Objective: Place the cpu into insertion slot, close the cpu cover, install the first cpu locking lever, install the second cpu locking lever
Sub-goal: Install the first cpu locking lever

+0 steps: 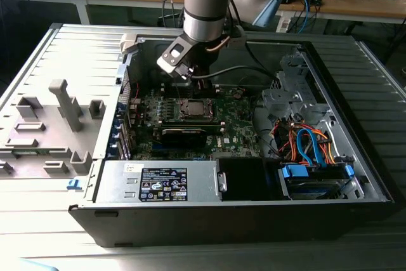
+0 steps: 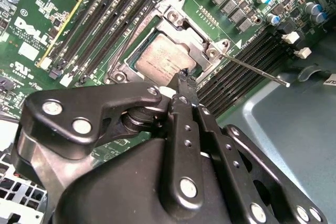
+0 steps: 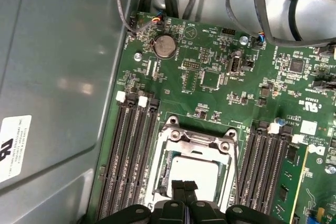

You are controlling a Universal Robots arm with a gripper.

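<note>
The cpu lies flat in the insertion slot, its grey metal top showing through the window of the cpu cover. The silver cover lies down flat over it. My gripper hangs just above the socket with its black fingers shut together and nothing between them. Its tip is at the cover's edge. One thin locking lever sticks out free from a corner of the socket, over the memory slots. Another wire lever runs along the opposite side of the frame.
Rows of black memory slots flank the socket. A coin battery and small connectors sit farther along the board. The grey case wall rises close by. A power supply, cable bundles and a long black block fill the case.
</note>
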